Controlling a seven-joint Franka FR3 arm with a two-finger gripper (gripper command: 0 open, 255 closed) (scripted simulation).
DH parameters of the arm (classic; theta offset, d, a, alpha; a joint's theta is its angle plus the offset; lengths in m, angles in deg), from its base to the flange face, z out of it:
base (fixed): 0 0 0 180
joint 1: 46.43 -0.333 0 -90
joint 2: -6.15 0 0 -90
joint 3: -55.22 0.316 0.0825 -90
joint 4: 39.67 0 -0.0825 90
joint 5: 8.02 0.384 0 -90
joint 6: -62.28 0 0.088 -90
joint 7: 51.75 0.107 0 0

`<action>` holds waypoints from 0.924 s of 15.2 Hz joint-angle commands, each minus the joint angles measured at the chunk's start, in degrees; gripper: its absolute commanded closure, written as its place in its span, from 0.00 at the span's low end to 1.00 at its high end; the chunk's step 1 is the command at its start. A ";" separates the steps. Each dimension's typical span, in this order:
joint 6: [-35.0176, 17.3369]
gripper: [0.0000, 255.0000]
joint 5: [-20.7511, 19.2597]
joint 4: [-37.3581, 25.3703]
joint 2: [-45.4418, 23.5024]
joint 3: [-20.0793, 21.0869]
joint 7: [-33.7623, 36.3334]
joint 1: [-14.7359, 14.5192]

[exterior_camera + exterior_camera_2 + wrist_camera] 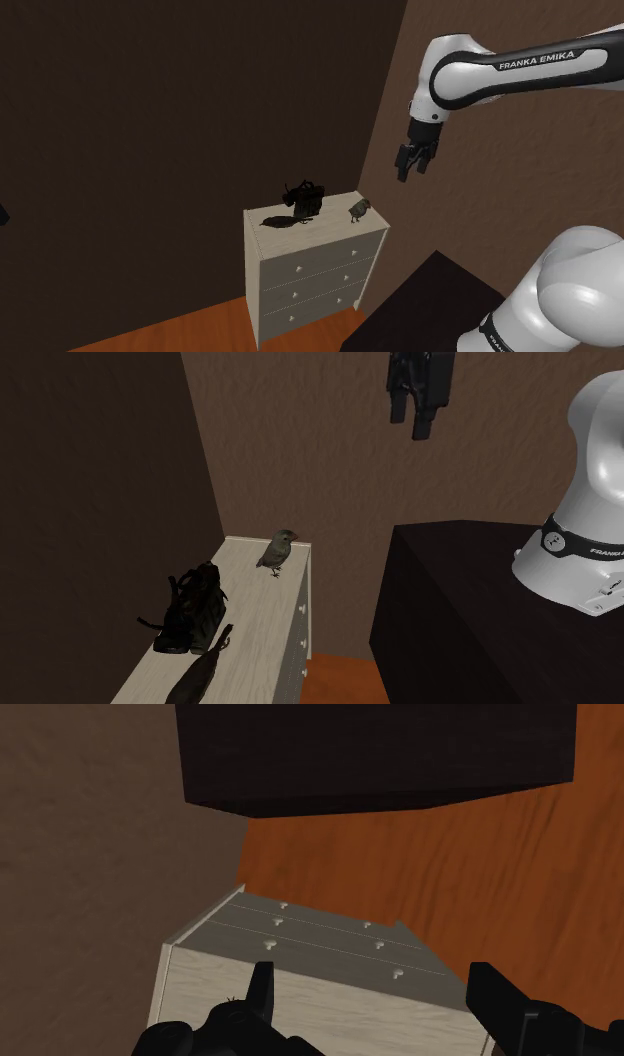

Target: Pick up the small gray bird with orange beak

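The arm (560, 290) looms nearest, its white links rising from the dark stand (420, 300), which sits just beside the dresser (300, 290). That pale three-drawer dresser is the reference for everything else. On the middle of its top stands a pair of black boots (305, 198). Beside them, toward the dresser's front edge, lies a dark elongated thing (280, 221) that I cannot identify. The small gray bird (359, 208), its beak orange-red, stands upright at the end of the dresser top closest to the stand, near the front edge and well apart from the boots.

The pincer (412, 165) hangs high above the dresser, out past its stand-side end. Its fingers are spread, with nothing between them.

The step in hand looks like the approach. To do it well, I would bring the pincer directly over the bird before descending. I would keep the fingers spread until they straddle its body, and close on the torso rather than the head or tail. The bird sits close to the dresser's edge, so a sideways nudge could tip it off; a straight vertical descent seems safest.
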 commanded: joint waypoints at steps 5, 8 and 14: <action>-10.08 0.00 -0.89 -2.21 -12.51 -2.44 -1.79 0.72; -14.39 0.00 -0.74 -4.47 -19.22 -3.50 -2.79 1.03; -21.31 0.00 0.75 -10.96 -32.99 -5.02 -5.19 1.92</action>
